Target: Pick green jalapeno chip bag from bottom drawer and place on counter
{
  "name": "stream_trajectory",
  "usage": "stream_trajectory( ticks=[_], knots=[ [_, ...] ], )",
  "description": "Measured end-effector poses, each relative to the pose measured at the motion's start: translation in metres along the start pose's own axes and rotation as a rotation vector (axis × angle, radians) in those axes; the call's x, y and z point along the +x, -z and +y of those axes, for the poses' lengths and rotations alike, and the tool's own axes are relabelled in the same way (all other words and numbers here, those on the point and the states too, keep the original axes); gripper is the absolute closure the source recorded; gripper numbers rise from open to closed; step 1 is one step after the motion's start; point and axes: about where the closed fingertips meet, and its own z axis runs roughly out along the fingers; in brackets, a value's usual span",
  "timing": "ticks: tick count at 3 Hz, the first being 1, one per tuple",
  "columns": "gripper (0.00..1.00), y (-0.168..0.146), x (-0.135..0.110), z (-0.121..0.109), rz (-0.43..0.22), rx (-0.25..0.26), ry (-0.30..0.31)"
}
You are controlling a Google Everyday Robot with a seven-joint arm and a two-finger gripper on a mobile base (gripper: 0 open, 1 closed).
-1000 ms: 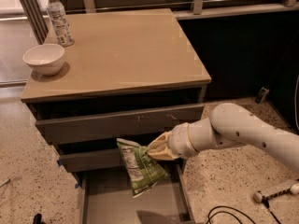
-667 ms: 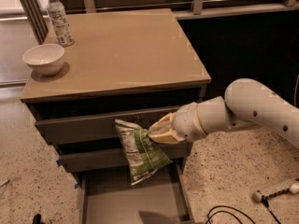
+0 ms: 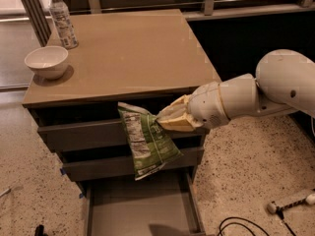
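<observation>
the crinkly green foil jalapeno chip bag with a white label panel (image 3: 149,142) hangs in the air in front of the cabinet. its upper right edge is pinched between the cream-coloured fingers of the gripper (image 3: 162,120), whose jaws are clamped together on the foil. the gripper reaches in from the right on a thick white arm (image 3: 256,93), just under the front edge of the smooth tan-brown glossy counter (image 3: 138,48). the bag tilts, its pale top seal just below the counter edge and its lower end over the middle drawer front. beneath it, the grey-brown shallow bottom drawer (image 3: 142,211) stands pulled open, and the bag is clear of it. on the counter's far left corner stand a clear plastic water bottle (image 3: 62,19) and, nearer the front, a white round bowl (image 3: 47,61). a white tool with a black cable (image 3: 290,203) lies on the speckled floor at the right.
</observation>
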Motion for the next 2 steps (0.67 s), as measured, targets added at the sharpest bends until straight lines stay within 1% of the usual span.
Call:
stream_trajectory(
  ticks=[1, 2],
  knots=[
    [1.00, 0.012, -0.025, -0.022, -0.021, 0.053, -0.008],
    [1.00, 0.030, -0.060, -0.050, -0.020, 0.105, 0.009]
  ],
)
